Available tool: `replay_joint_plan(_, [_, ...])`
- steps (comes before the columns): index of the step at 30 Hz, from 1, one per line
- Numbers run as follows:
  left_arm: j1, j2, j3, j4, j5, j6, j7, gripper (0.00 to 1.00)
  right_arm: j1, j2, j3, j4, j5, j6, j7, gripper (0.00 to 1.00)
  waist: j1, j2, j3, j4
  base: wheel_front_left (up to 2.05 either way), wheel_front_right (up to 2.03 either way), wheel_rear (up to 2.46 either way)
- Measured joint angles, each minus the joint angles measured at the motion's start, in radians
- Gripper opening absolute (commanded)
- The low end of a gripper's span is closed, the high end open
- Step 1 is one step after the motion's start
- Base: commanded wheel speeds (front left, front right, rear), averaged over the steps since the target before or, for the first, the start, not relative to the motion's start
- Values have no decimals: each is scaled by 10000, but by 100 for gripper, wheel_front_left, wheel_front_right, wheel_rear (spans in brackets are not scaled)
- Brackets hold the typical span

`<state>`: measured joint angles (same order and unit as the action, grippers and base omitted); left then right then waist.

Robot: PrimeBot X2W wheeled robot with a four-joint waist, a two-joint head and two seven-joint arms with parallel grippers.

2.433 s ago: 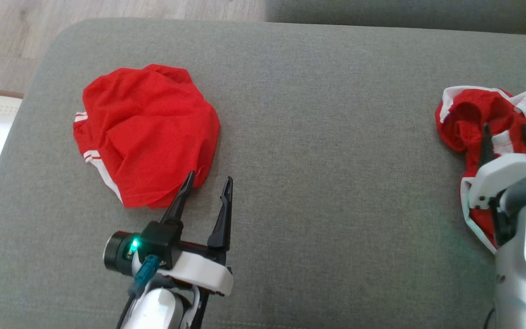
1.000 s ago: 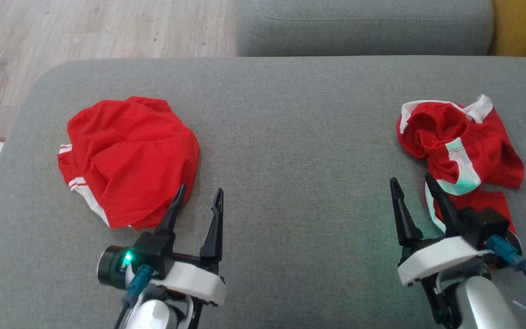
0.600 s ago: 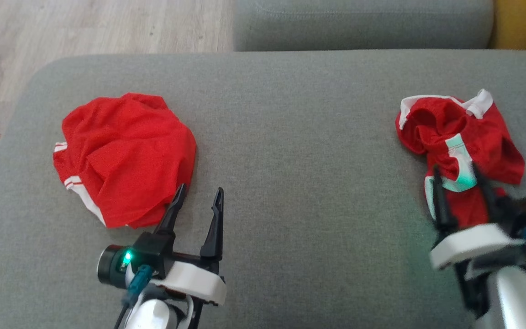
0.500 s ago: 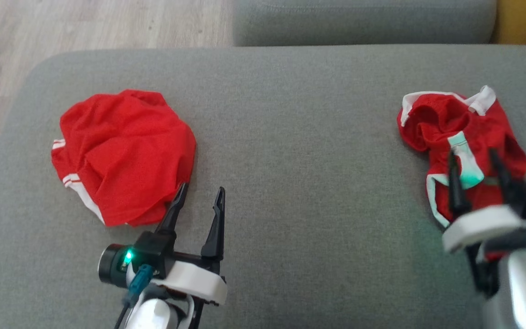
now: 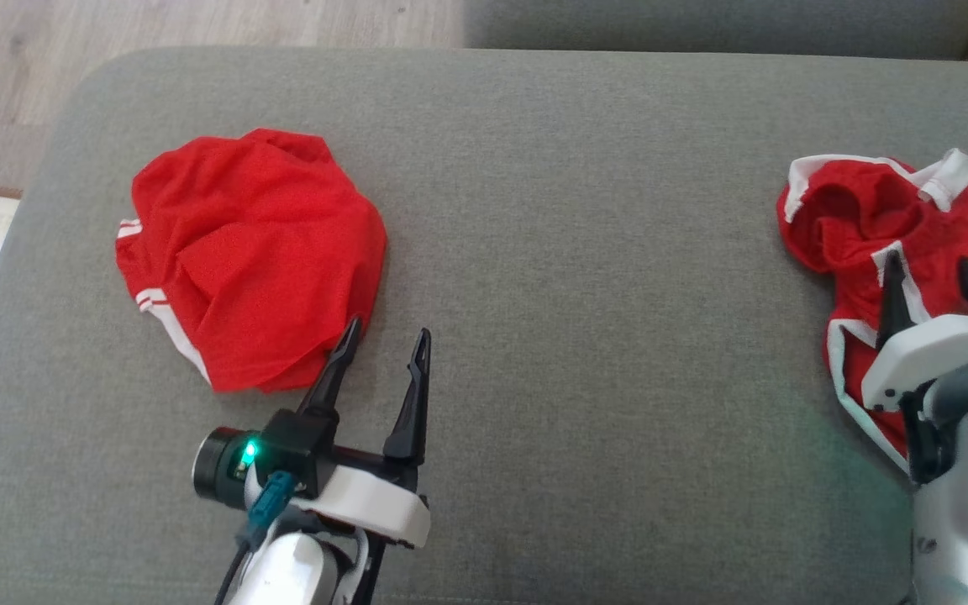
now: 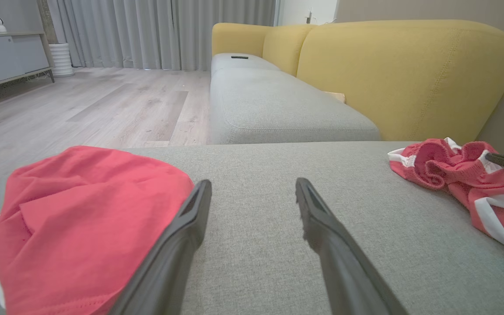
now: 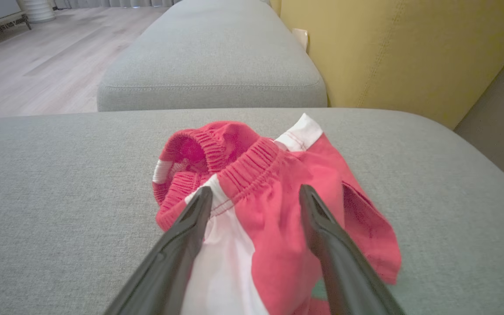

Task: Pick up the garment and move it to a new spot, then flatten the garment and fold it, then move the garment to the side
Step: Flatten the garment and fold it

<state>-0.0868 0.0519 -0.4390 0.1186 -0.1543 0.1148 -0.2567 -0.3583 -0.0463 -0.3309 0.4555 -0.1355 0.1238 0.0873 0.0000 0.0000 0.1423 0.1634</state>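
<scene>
The right gripper point(image 5: 929, 265) hangs wide open and empty. The crumpled red garment point(image 5: 849, 206) lies directly under and ahead of its fingertips.

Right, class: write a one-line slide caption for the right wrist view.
Open right gripper poised over a crumpled red-and-white garment on a grey sofa cushion.

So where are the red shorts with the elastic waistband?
Head view: the red shorts lie at the right end of the grey cushion, under the open right gripper.
</scene>
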Motion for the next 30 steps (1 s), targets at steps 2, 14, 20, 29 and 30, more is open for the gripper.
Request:
replay_joint_plan(2, [0,0,-2,2,-4,10,0,100,-111,-6,-59,249,21,0,13,100,0,0,28,61,0,0,0])
replay_joint_plan(14, [-2,0,-25,2,-100,13,0,100,-268,-4,27,1164,159,0,-48,0,0,0,133,90,0,0,0])
replay_joint_plan(20, [-9,0,-19,21,-100,13,0,100,-460,-8,982,1062,874,0,-872,0,0,0,99,-9,0,0,0])
replay_joint_plan(29, [-12,0,-17,69,-100,12,2,100,-173,-31,4288,384,2859,0,-1193,0,0,0,-113,-104,0,0,0])
replay_joint_plan(30, [-12,0,-23,73,-100,12,2,100,-81,-48,4719,349,3060,0,-1181,0,0,0,-127,-86,0,0,0])
